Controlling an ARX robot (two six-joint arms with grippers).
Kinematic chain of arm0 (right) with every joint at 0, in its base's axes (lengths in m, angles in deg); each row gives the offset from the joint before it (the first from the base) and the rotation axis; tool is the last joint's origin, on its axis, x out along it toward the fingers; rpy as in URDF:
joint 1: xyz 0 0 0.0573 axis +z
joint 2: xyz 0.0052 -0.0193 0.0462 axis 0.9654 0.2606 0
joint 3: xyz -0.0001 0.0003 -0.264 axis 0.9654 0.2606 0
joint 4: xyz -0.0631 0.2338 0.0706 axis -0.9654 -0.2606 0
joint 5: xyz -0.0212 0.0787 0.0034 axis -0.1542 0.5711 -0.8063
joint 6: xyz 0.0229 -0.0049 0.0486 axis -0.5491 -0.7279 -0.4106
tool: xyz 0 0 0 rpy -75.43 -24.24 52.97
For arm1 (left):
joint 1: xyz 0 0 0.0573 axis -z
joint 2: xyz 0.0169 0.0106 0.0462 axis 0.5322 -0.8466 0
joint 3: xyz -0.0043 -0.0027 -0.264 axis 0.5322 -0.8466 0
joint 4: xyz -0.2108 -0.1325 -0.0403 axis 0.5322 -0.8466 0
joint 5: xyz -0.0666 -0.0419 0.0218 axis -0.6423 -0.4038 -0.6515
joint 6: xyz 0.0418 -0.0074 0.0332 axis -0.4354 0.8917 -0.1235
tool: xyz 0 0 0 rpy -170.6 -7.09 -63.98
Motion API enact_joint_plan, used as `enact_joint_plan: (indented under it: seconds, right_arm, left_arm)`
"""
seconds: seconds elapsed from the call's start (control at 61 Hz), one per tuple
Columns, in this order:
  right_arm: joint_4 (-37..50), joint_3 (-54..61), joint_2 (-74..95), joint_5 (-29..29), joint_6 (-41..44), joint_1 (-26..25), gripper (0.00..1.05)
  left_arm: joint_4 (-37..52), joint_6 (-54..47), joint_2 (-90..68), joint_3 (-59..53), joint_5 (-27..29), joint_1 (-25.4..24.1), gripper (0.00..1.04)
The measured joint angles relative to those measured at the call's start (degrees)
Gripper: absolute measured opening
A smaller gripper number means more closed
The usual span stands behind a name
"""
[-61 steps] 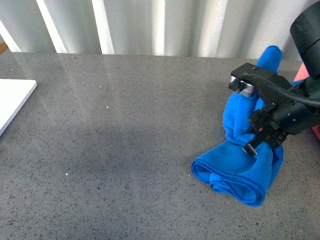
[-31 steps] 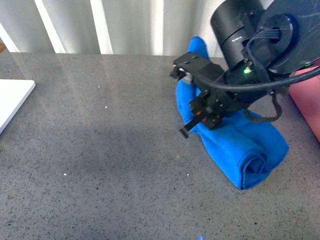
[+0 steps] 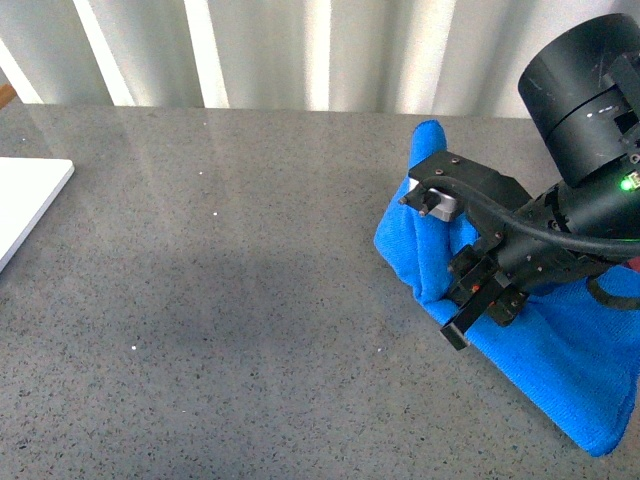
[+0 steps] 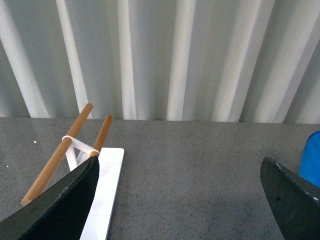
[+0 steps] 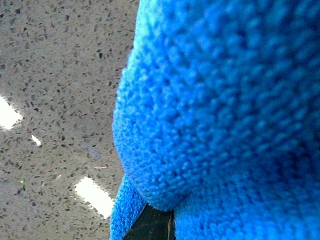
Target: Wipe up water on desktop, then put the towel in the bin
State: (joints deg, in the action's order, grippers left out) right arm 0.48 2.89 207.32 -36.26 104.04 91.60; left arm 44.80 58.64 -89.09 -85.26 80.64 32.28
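Observation:
The bright blue towel (image 3: 545,350) lies spread on the dark grey speckled desktop (image 3: 220,280) at the right. My right gripper (image 3: 446,266) is shut on the towel's left part and presses it low on the desktop. In the right wrist view the towel (image 5: 225,115) fills most of the picture and hides the fingers, with the desktop (image 5: 60,75) beside it. My left gripper (image 4: 180,200) is open and empty above the desktop (image 4: 190,165); a sliver of the towel (image 4: 313,155) shows past one finger. The bin is mostly out of view.
A flat white board (image 3: 22,200) lies at the desktop's left edge; it also shows in the left wrist view (image 4: 106,190) with a white stand carrying two wooden rods (image 4: 62,155). A ribbed white wall (image 3: 300,50) runs behind the desktop.
My right gripper swept the towel to the left, then back to the right and nearer. The towel went from a rolled bundle to a flatter spread.

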Motion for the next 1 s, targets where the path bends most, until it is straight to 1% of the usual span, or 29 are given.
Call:
enact_joint_plan:
  seconds: [0.164, 0.311, 0.426, 0.541, 0.655, 0.704, 0.721, 0.754, 0.803, 0.868, 0.999]
  right_arm:
    - [2.0, -2.3, 1.4, 0.6, -1.9, 2.0, 0.04]
    - [6.8, -4.1, 0.9, 2.6, -6.7, 5.3, 0.04]
    - [6.6, -5.6, -2.7, 2.8, -8.6, 7.1, 0.04]
    - [5.1, -6.6, -8.0, 2.7, -9.0, 7.5, 0.04]
    - [0.5, -8.6, -14.5, -1.1, -8.8, 6.6, 0.04]
    - [-1.3, -9.5, -16.7, -3.4, -8.4, 5.8, 0.04]
    - [-2.1, -9.9, -17.8, -5.4, -8.0, 5.4, 0.04]
    - [-2.8, -10.3, -18.8, -7.0, -7.6, 4.9, 0.04]
    - [-4.6, -11.2, -21.2, -10.6, -7.3, 3.4, 0.04]
    - [-5.8, -12.0, -23.4, -13.5, -6.9, 1.7, 0.04]
    - [-11.2, -15.4, -28.9, -20.9, -6.6, -3.3, 0.04]
  left_arm:
    - [0.0, 0.0, 0.0, 0.0, 0.0, 0.0, 0.98]
    - [0.0, 0.0, 0.0, 0.0, 0.0, 0.0, 0.98]
    - [0.0, 0.0, 0.0, 0.0, 0.0, 0.0, 0.98]
    - [0.0, 0.0, 0.0, 0.0, 0.0, 0.0, 0.98]
    - [0.0, 0.0, 0.0, 0.0, 0.0, 0.0, 0.98]
    - [0.0, 0.0, 0.0, 0.0, 0.0, 0.0, 0.98]
    - [0.0, 0.0, 0.0, 0.0, 0.0, 0.0, 0.98]
    - [0.0, 0.0, 0.0, 0.0, 0.0, 0.0, 0.98]
    - [0.0, 0.0, 0.0, 0.0, 0.0, 0.0, 0.98]
    - [0.0, 0.0, 0.0, 0.0, 0.0, 0.0, 0.98]
    - [0.0, 0.0, 0.0, 0.0, 0.0, 0.0, 0.98]
